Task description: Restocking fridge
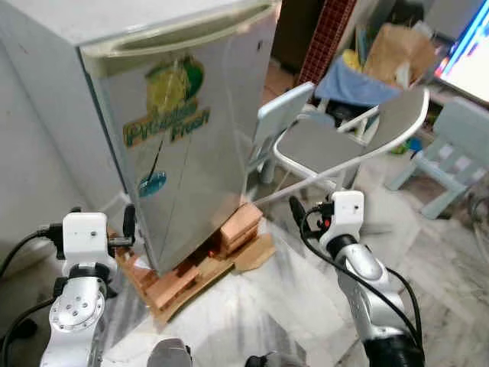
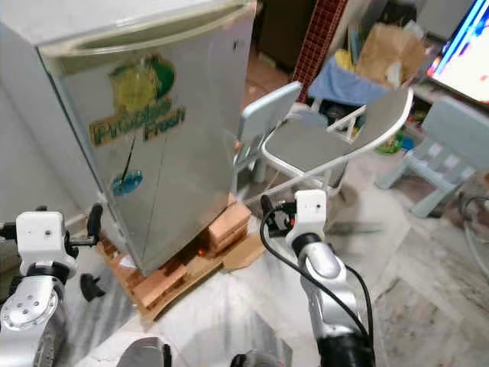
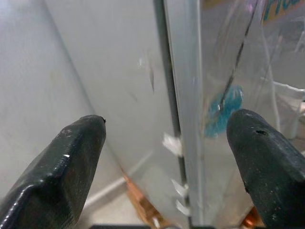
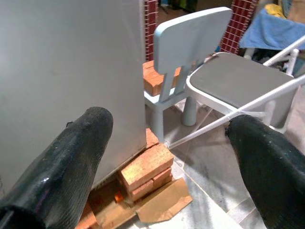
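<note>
Kid: Fridge (image 1: 179, 130) door is shut tight. The small silver fridge sits on bricks (image 1: 238, 226) and a wooden board (image 1: 172, 287), right in front of the robot.

Helper: Yes. I think this is the very start. Nothing can go in until the door opens.

Kid: What are the pincers doing?

Helper: The left gripper (image 3: 167, 157) is wide open and holds nothing. It points at the door's edge, low down. The right gripper (image 4: 167, 157) is wide open too, empty, near the fridge's side by the little blue chair (image 4: 183, 52).

Kid: What next?

Helper: My guess: pry the door open low down at its edge with the left gripper.
</note>
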Tool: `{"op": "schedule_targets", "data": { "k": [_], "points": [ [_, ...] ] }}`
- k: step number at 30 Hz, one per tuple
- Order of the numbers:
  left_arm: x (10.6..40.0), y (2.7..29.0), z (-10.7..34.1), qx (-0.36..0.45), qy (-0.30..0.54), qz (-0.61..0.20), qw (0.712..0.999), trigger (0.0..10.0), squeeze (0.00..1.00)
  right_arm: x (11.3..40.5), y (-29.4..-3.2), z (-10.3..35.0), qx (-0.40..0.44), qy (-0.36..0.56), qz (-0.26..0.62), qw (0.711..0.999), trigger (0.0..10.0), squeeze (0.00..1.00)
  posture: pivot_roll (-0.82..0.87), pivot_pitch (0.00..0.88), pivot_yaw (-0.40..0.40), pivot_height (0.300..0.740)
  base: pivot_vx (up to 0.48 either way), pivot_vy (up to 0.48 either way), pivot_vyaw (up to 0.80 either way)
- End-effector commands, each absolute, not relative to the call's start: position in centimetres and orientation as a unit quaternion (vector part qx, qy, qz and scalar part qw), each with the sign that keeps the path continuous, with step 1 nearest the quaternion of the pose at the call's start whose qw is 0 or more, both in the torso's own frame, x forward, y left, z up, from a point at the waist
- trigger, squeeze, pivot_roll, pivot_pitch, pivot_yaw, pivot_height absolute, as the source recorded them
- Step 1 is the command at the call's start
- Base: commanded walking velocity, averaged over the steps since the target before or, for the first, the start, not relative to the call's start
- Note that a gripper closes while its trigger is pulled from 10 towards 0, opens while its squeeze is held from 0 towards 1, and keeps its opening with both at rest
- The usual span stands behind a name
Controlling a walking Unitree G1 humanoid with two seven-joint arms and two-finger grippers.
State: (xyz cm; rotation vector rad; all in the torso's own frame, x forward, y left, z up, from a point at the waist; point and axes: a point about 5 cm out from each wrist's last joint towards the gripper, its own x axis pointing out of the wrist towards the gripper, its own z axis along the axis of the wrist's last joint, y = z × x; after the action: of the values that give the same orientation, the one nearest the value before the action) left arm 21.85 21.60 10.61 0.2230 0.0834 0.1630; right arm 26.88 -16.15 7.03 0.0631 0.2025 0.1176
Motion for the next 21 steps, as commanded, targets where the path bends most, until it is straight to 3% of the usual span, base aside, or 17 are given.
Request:
{"op": "schedule_targets", "data": {
  "k": [1,8,21],
  "points": [
    [22.2,21.1,10.4,0.109,0.048,0.062,0.991,10.0,0.0,26.8,-17.0,7.4,0.035,0.088,0.034,0.995,10.0,0.0,0.16,0.0,-0.023,0.74,0.0,0.0,0.0],
    [22.5,19.8,10.1,0.098,0.061,0.026,0.993,10.0,0.0,25.9,-17.4,7.3,0.038,0.104,0.026,0.993,10.0,0.0,0.16,0.0,-0.059,0.74,0.0,0.131,0.0],
    [21.1,18.5,10.8,0.112,0.055,-0.006,0.992,10.0,0.0,27.8,-16.2,8.0,0.032,0.104,0.062,0.992,10.0,0.0,0.19,0.042,-0.104,0.74,0.0,0.461,0.0]
  ]
}}
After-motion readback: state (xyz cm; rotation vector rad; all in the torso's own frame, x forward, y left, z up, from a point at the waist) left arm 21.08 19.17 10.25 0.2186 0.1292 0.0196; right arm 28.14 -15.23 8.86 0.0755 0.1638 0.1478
